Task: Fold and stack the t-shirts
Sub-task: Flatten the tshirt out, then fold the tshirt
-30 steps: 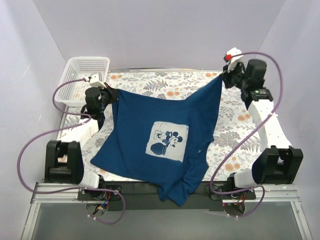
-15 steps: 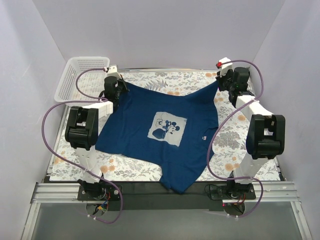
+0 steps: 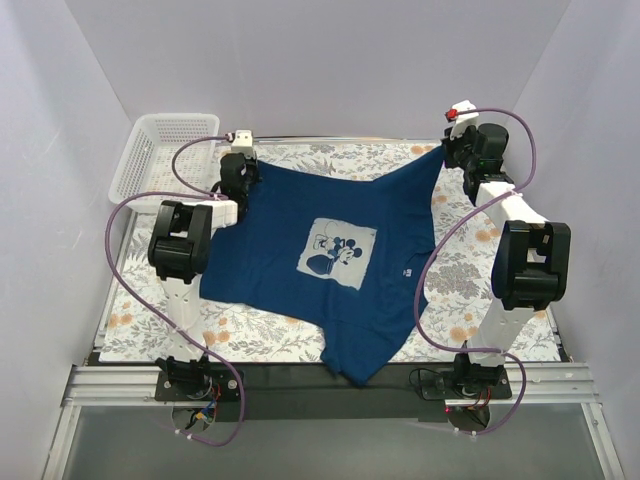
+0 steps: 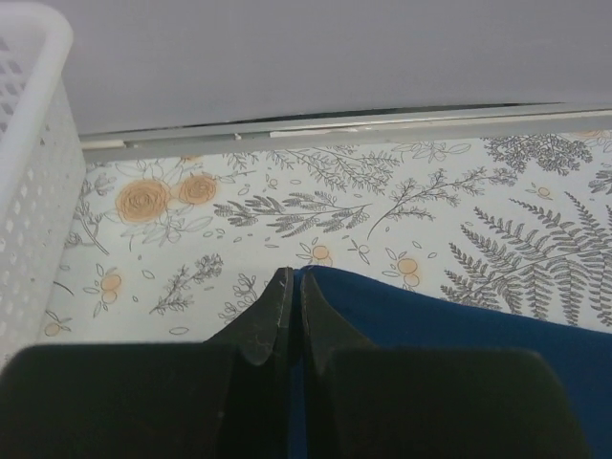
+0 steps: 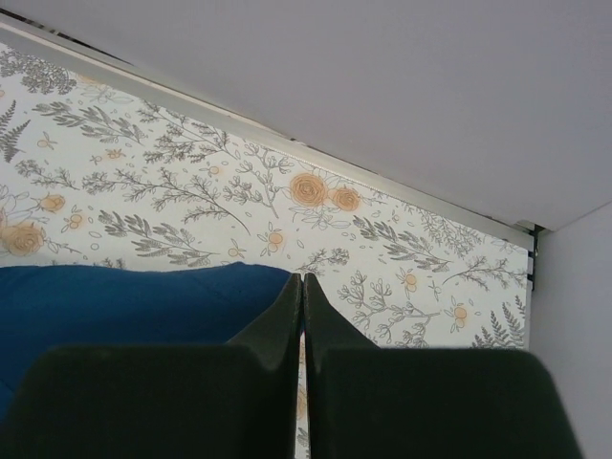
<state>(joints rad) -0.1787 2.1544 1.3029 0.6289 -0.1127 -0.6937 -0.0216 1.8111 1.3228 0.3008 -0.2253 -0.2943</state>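
- Navy blue short-sleeved t-shirt (image 3: 320, 260) lies spread, print side up, across the middle of the desk (image 3: 470, 270), which is covered in floral cloth
- pale square cartoon-mouse print (image 3: 338, 254) sits about at the shirt's centre, tilted a bit; small white mark (image 3: 407, 270) just to its right, near the shirt's right edge
- fabric is mostly flat, with the far edge stretched between the two claws and dipping a little in the middle
- near end is bunched and wrinkled, and its lowest corner hangs over the desk's near edge onto the dark front rail (image 3: 290, 378)
- left claw (image 3: 238, 172) at the shirt's far-left corner, fingers pressed together, clamped on the t-shirt; left wrist view shows blue cloth at the closed tips
- right claw (image 3: 455, 152) at the far-right corner, fingers together, clamped on the t-shirt, that corner drawn to a point
- white mesh basket (image 3: 165, 160) at the desk's far-left corner, near the left claw, apart from the shirt
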